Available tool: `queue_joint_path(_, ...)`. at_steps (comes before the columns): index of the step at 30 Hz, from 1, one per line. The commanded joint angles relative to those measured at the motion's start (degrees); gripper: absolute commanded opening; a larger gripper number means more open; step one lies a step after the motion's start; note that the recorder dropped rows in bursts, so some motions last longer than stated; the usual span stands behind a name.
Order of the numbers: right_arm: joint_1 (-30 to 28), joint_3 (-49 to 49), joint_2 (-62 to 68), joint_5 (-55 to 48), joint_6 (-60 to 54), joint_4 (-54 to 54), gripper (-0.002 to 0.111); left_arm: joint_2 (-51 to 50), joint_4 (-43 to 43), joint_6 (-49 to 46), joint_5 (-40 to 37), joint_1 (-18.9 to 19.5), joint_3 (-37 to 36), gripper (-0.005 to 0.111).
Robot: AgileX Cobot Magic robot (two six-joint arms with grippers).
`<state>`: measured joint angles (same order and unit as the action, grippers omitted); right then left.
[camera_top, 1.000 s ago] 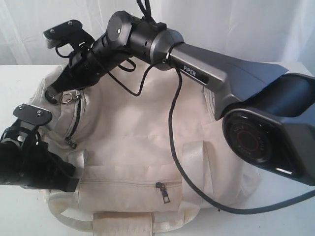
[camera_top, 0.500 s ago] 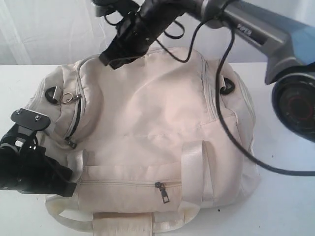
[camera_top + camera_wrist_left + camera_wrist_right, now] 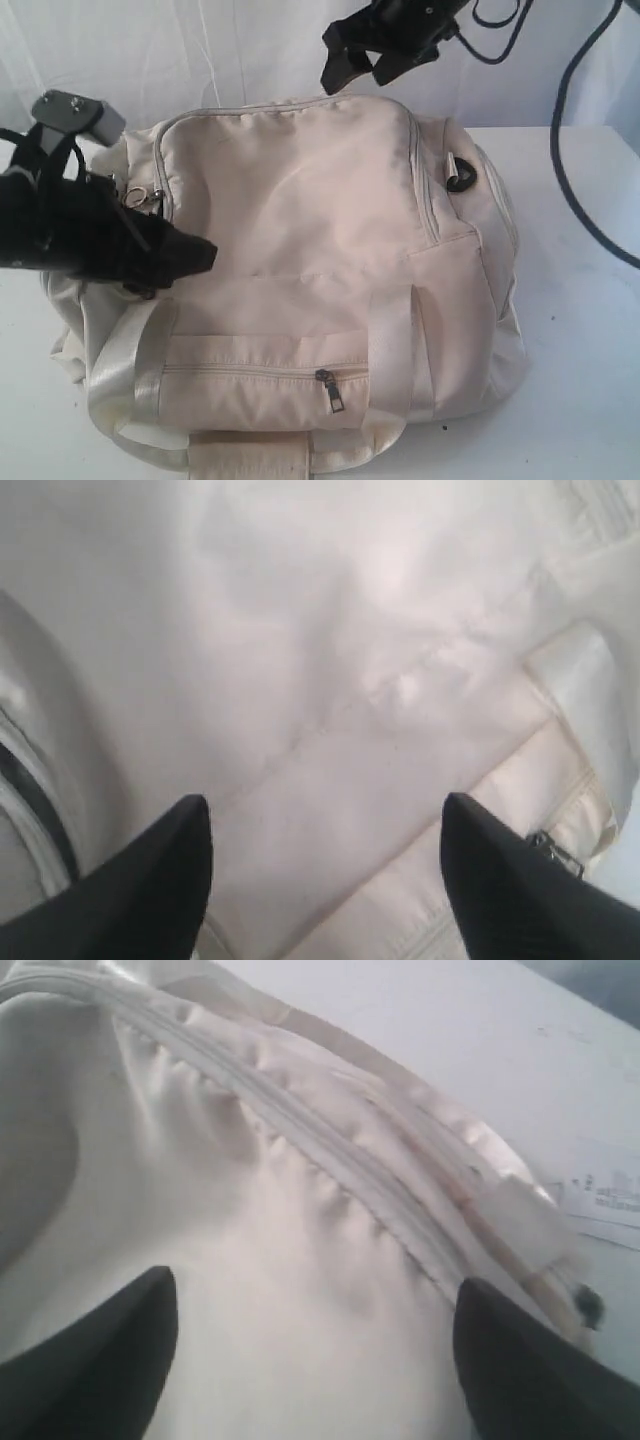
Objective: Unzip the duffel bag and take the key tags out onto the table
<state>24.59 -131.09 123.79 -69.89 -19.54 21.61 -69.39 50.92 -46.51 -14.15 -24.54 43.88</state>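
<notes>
The cream duffel bag (image 3: 320,260) lies on the white table (image 3: 590,330), its main zipper (image 3: 420,170) open a short way at the left end. Metal zip pulls (image 3: 135,197) sit at the bag's left end. My left gripper (image 3: 190,258) hovers over that end, open; in its wrist view the gripper (image 3: 325,810) has only bag fabric (image 3: 330,630) under the spread fingers. My right gripper (image 3: 358,68) is raised above the bag's far edge, open. Its wrist view shows the gripper (image 3: 315,1290) over the fabric beside the zipper seam (image 3: 300,1130). The key tags are hidden.
The zipped front pocket faces the near edge, with its pull (image 3: 330,388) near the middle. Webbing handles (image 3: 395,340) cross the front, and a black strap ring (image 3: 460,180) sits at the right end. The right arm's cable (image 3: 575,170) hangs over the table. A white curtain (image 3: 200,50) hangs behind.
The right gripper has lifted off the bag's left end and swung up to the far edge. The left gripper rose over the left end. Both jaws opened.
</notes>
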Motion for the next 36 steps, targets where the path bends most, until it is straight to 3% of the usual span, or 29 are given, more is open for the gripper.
queue_joint_path(1, -2.0, 1.0, -6.1, -0.1, 7.0, -10.6, 0.072, 2.0, -10.1, 11.1, -3.2, 2.4, 4.0, 0.067)
queue_joint_path(7, -2.1, 15.7, -17.9, -0.1, 8.0, -11.1, 0.071, -0.2, -33.1, 30.4, -18.6, 12.3, 12.0, 0.067)
queue_joint_path(10, -1.8, 26.2, -23.1, -0.1, 8.2, -11.2, 0.067, -1.6, -33.4, 30.1, -23.3, 15.0, 14.5, 0.067)
queue_joint_path(15, -1.8, 40.3, -26.7, -0.1, 7.7, -10.8, 0.064, -4.3, -32.5, 29.6, -22.9, 15.2, 13.9, 0.067)
queue_joint_path(22, -1.8, 47.9, -24.3, 1.5, -3.0, 1.1, 0.064, -9.6, -28.4, 28.2, -20.8, 15.2, 11.7, 0.067)
queue_joint_path(27, -1.7, 48.6, -22.1, 7.0, -2.6, 0.1, 0.062, -13.0, -26.7, 26.8, -15.9, 15.2, 10.1, 0.065)
queue_joint_path(30, -1.7, 48.6, -21.3, 6.9, -1.0, -2.2, 0.044, -15.1, -26.1, 26.8, -14.7, 15.2, 9.2, 0.048)
queue_joint_path(35, -1.7, 48.6, -21.6, 2.5, -0.7, -6.1, 0.001, -16.6, -25.8, 26.1, -15.7, 15.2, 8.6, 0.0)
queue_joint_path(36, -1.7, 48.6, -21.9, 1.2, -0.7, -6.9, 0.0, -16.4, -25.7, 25.7, -16.2, 15.2, 8.6, 0.0)
